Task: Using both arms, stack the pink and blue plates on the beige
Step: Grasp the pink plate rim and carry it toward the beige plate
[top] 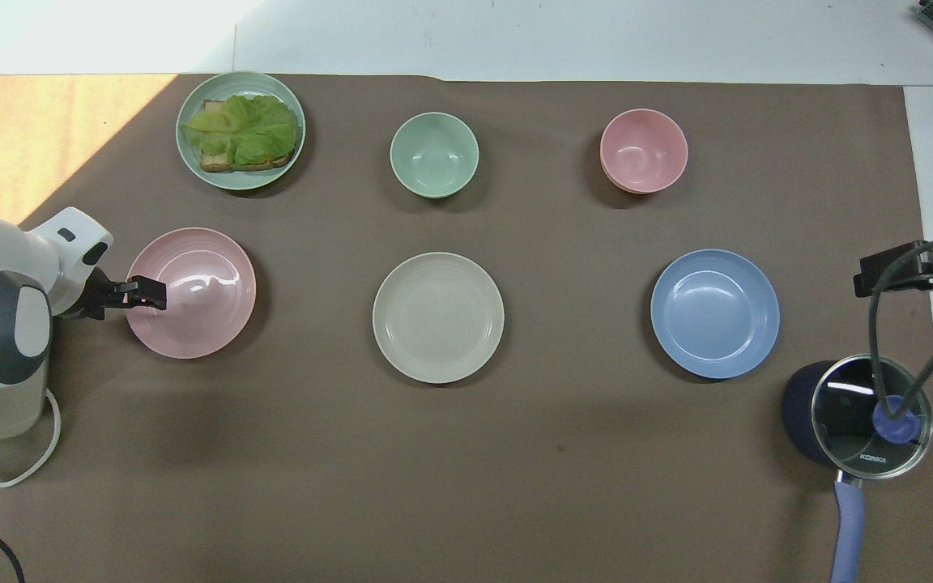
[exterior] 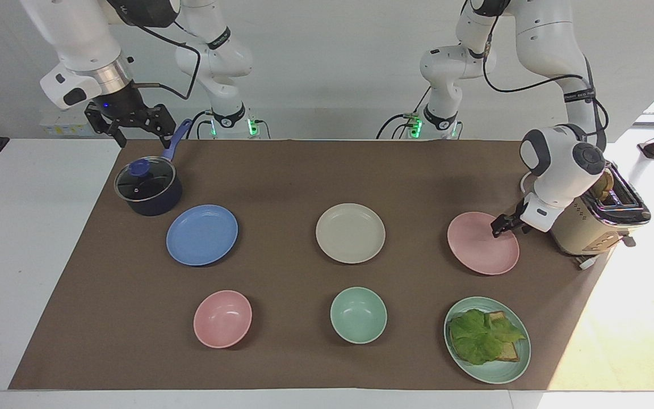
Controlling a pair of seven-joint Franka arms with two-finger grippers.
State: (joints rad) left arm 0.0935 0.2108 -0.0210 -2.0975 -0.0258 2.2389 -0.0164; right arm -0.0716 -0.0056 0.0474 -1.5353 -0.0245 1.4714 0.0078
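Glossy plates (exterior: 202, 234); glass-lidded pot (exterior: 148, 187)

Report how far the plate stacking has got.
Done: nothing is stacked; the beige plate is bare. In hand: the left gripper is down at the rim of the pink plate beside the toaster, jaws open, and the plate lies flat on the mat. The right gripper waits open above the pot. Left: lift pink, then the blue plate, onto beige.
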